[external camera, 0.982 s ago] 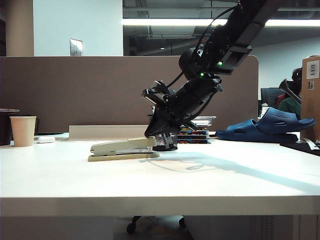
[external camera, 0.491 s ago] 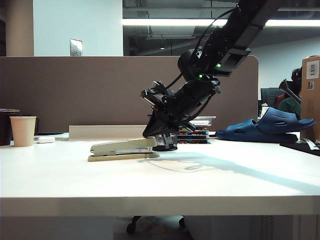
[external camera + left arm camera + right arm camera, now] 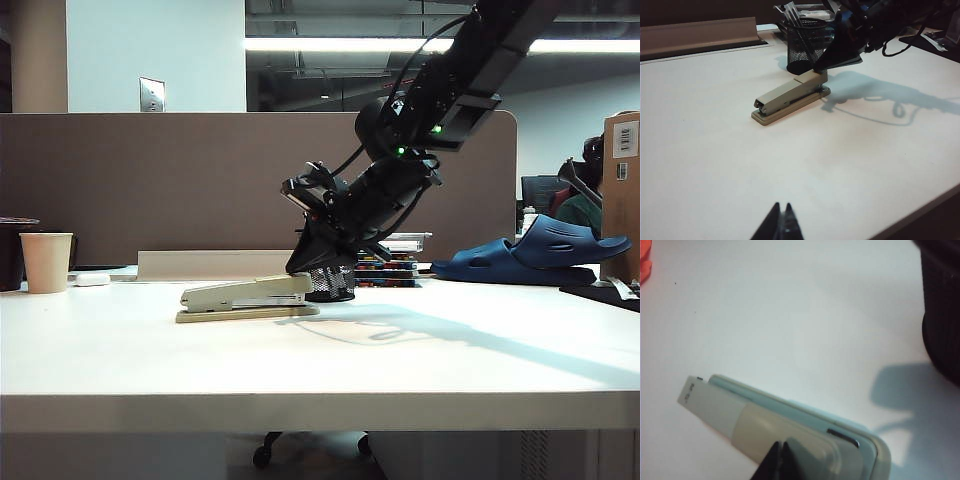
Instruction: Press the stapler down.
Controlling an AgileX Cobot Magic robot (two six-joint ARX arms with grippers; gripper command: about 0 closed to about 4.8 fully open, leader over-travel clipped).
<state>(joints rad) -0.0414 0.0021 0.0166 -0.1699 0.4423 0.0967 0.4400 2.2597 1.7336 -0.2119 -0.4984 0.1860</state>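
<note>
The beige-grey stapler (image 3: 245,297) lies flat on the white table (image 3: 400,360), its top arm low over the tan base. My right gripper (image 3: 298,268) is shut, and its black tips rest on the right end of the stapler's top arm. The right wrist view shows the shut tips (image 3: 781,444) right against the stapler (image 3: 790,430). In the left wrist view the stapler (image 3: 790,95) lies far ahead with the right gripper (image 3: 824,66) on its far end. My left gripper (image 3: 781,206) is shut on nothing, over bare table well short of the stapler. It does not show in the exterior view.
A black mesh pen cup (image 3: 330,285) stands just behind the stapler's right end. A paper cup (image 3: 46,262) and a small white oblong object (image 3: 92,279) sit at the far left. Blue slippers (image 3: 540,255) lie at the back right, beside a cardboard box (image 3: 622,190).
The right gripper has shifted very slightly left at the stapler's end. The stapler has not visibly moved.
</note>
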